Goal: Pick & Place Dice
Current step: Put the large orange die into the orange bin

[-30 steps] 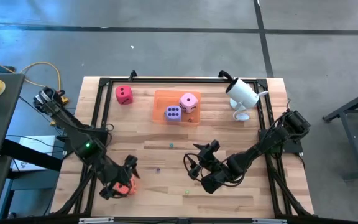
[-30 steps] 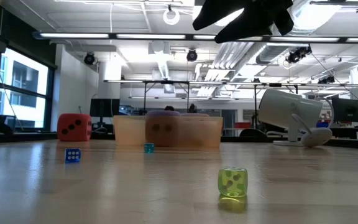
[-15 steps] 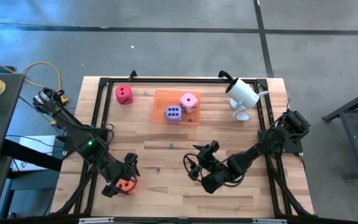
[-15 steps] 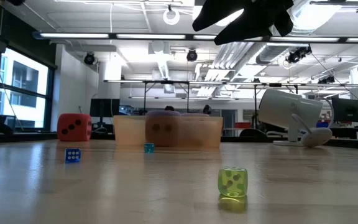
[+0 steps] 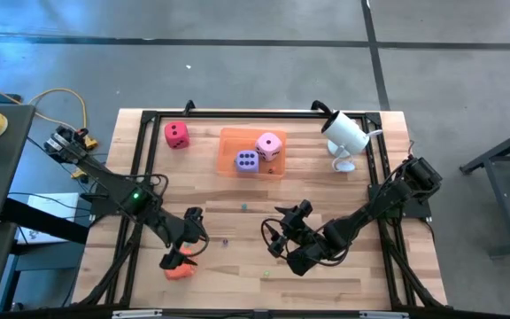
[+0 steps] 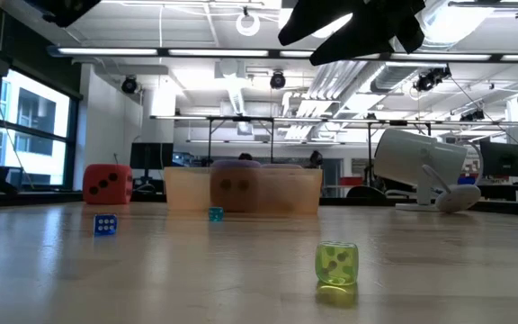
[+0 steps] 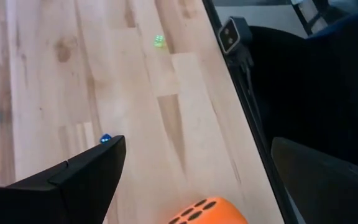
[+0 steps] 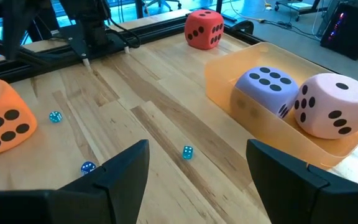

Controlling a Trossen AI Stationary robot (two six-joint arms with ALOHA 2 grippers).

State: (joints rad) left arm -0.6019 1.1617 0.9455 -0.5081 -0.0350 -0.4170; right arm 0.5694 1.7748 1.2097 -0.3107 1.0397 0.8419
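Orange die: lies free on the surface at its near left, just beside the left gripper.

Left gripper: above the die, jaws spread wide, grasping nothing.

Right gripper: waits near centre right, jaws parted, empty.

Tray: far centre, holding the purple die and pink die.

Red die: loose, far left of the tray.

Step in hand, as judged: grasping the orange die. To do it well, centre the spread jaws over the cube, square to two opposite faces, descend fully, then close gently since it looks soft.
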